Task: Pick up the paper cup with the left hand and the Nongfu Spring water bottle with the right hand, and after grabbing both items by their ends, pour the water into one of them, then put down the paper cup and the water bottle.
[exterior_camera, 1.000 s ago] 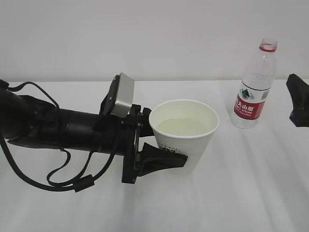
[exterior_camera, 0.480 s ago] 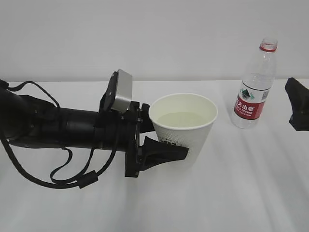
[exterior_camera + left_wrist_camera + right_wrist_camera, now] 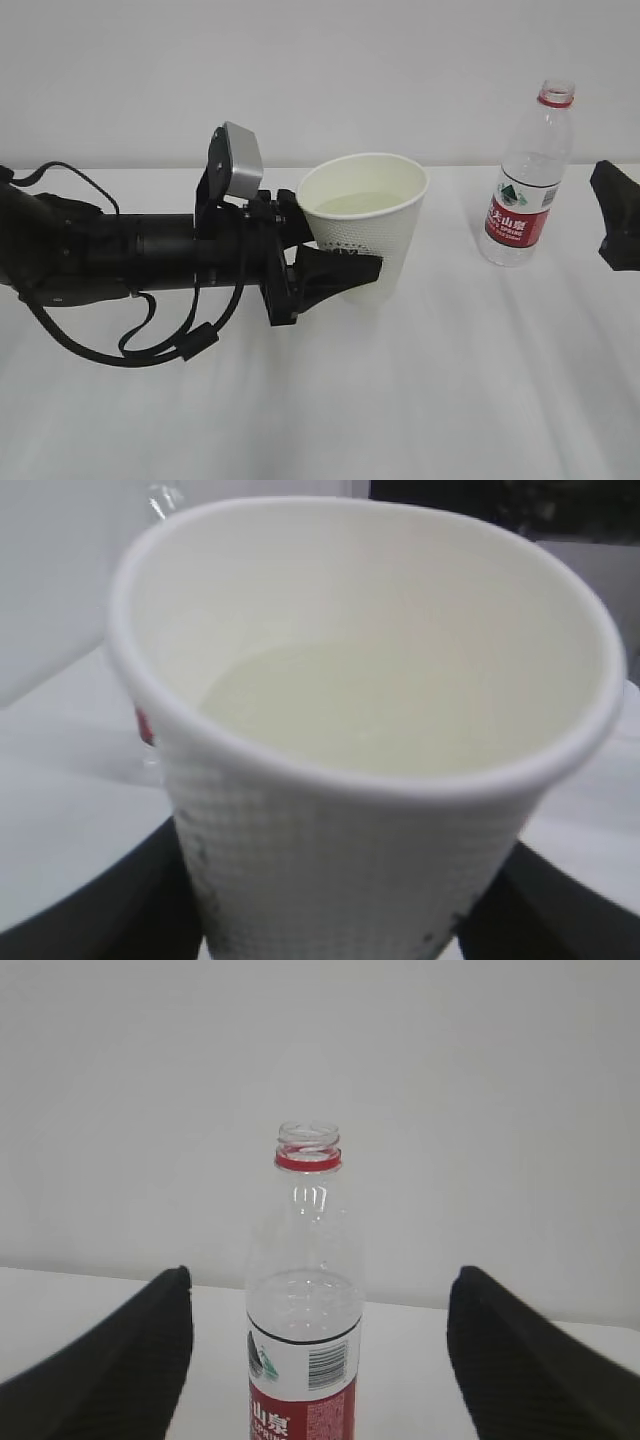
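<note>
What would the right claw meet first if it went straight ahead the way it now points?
Probably the Nongfu Spring water bottle, standing centred between the open right claw fingers; how far off is unclear.

White table [image 3: 450,400], pale wall [image 3: 300,70]

We see white cloth-covered table [image 3: 480,400]; clear ribbed plastic bottle, red label [image 3: 528,180], upright near far right edge.
</note>
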